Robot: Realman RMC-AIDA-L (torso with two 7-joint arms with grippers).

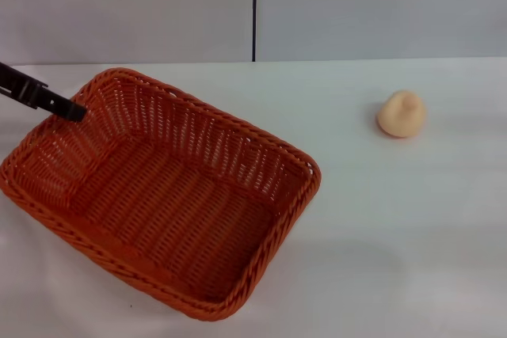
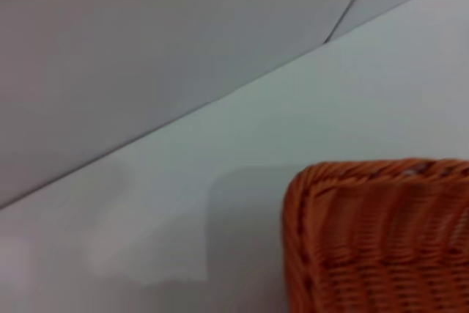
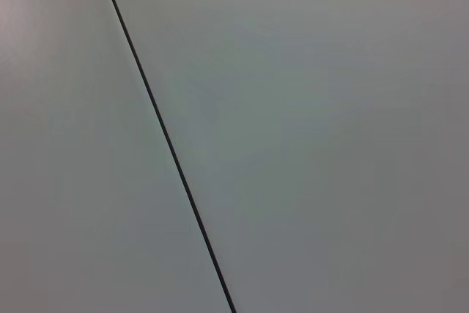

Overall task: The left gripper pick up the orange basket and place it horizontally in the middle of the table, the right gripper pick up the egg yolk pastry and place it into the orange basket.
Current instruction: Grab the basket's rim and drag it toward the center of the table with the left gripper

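The orange basket (image 1: 158,195) lies on the white table (image 1: 396,227) at the left, turned diagonally with its open side up. My left gripper (image 1: 76,112), a thin black tip, comes in from the left edge and ends at the basket's far left rim, over the inner wall. A corner of the orange basket (image 2: 374,247) also fills the lower part of the left wrist view. The egg yolk pastry (image 1: 402,114), a small pale peach ball, sits alone on the table at the far right. My right gripper is out of view.
A grey panelled wall (image 1: 356,5) with a dark vertical seam (image 1: 254,9) stands behind the table. The right wrist view holds only a grey wall panel (image 3: 308,137) and a seam (image 3: 168,144). Bare white tabletop lies between basket and pastry.
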